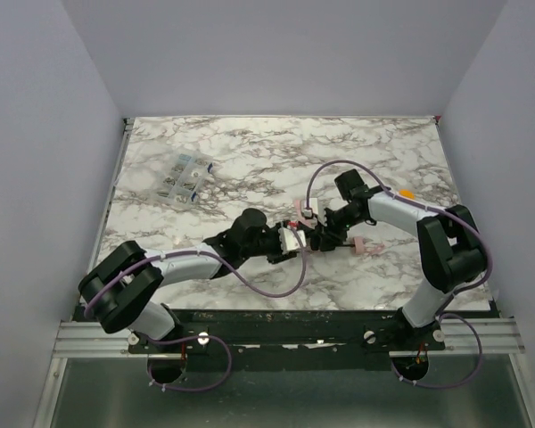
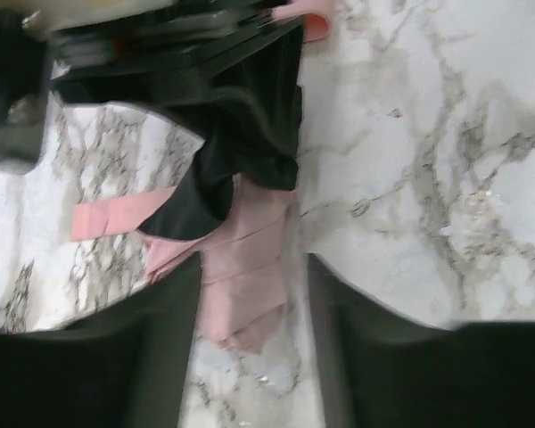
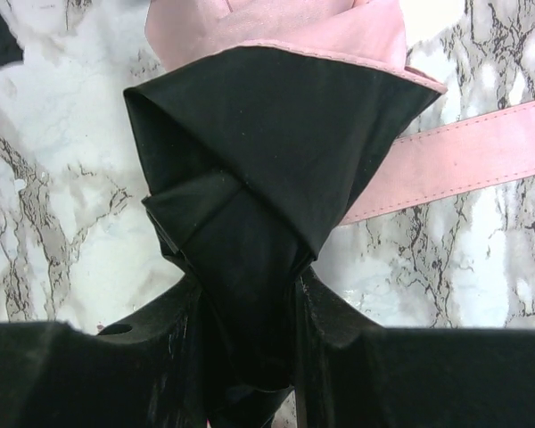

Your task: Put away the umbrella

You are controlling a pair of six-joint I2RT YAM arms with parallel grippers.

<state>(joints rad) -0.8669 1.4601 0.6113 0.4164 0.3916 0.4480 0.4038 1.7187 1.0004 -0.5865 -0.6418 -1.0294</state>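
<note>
Right end effector (image 3: 250,299) is clamped on the umbrella (image 3: 267,134), pinching a bunched fold of its black lining between both fingers. Left end effector (image 2: 252,267) has its jaws apart. Pink canopy fabric lies between them with a gap on 1 side, so no grip there. Umbrella lies on the bench (image 1: 250,143) at mid-front, between the 2 arms, collapsed but loose, its folds not wrapped. Pink strap (image 3: 464,152) trails free on the marble beside the black fold.

Step in hand, my read: gather the loose canopy so the strap can go round it. To do it well, the right side holds firm as the anchor. The left closes on the pink fabric near the bundle's core, not at the floppy edge, then pulls the folds snug in 1 direction. No tugging apart; the fabric looks thin and likely slips. Leave the strap reachable, not trapped under the bundle.

Counts: 1 umbrella, 1 strap, 2 end effectors, 1 clear pack (image 1: 185,176) at back left, 1 small orange object (image 1: 407,192) by the right arm.
</note>
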